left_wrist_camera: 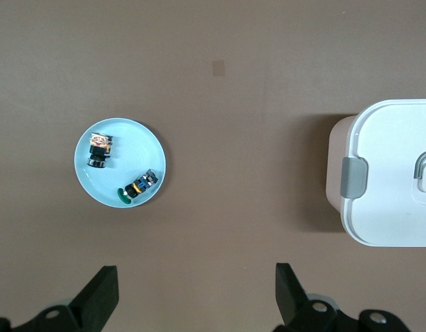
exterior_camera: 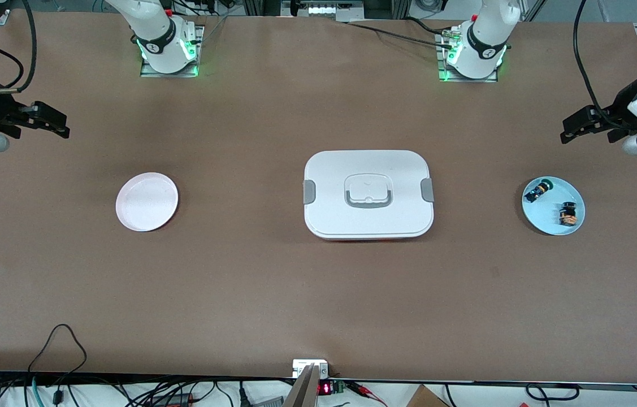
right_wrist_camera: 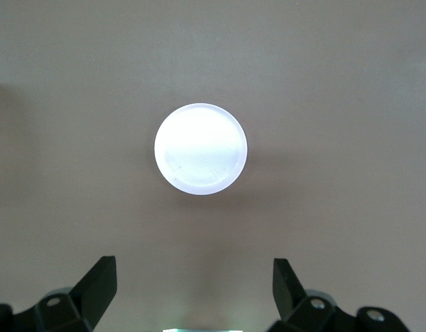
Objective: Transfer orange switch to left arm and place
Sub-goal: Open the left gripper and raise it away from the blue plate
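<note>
Brown table (exterior_camera: 250, 294), both end effectors open, empty

white arms (exterior_camera: 154, 34) — black joints, green-lit bases

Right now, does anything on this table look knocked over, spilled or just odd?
Nothing stands out. The white box sits shut mid-table. The orange switch and a blue-and-black part lie on the light-blue plate; the pink plate is bare. The left claw and right claw are open.
</note>
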Available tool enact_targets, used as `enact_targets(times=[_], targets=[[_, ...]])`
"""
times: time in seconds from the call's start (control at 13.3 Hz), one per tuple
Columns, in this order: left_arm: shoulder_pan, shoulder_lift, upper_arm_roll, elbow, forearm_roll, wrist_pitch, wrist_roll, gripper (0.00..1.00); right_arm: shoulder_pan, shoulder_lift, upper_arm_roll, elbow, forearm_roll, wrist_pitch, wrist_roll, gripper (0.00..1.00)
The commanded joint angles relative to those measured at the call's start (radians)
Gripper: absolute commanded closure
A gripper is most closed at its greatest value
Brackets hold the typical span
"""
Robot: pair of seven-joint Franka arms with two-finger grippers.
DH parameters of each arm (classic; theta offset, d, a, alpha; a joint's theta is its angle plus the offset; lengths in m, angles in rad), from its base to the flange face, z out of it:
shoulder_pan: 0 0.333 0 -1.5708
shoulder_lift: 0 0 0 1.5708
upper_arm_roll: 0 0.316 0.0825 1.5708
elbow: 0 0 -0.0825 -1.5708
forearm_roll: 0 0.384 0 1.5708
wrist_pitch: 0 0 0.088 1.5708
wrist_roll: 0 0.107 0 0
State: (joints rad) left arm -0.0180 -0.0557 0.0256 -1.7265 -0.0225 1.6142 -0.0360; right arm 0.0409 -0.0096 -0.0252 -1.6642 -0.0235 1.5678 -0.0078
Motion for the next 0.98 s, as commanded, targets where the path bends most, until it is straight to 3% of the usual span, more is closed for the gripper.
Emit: enact_targets(times=[0.0,0.9], targets=[[-0.004,-0.001,0.005,0.013,-0.004,-0.008,-0.009,0.0,0.004,0.0,-0.002,0.009,-0.004,-0.002,-0.004,0.0],[0.001,-0.001,0.01,0.019,-0.005,-0.016,-0.002,0.0,0.002,-0.001,-0.002,0.009,-0.006,-0.002,-0.004,0.0]])
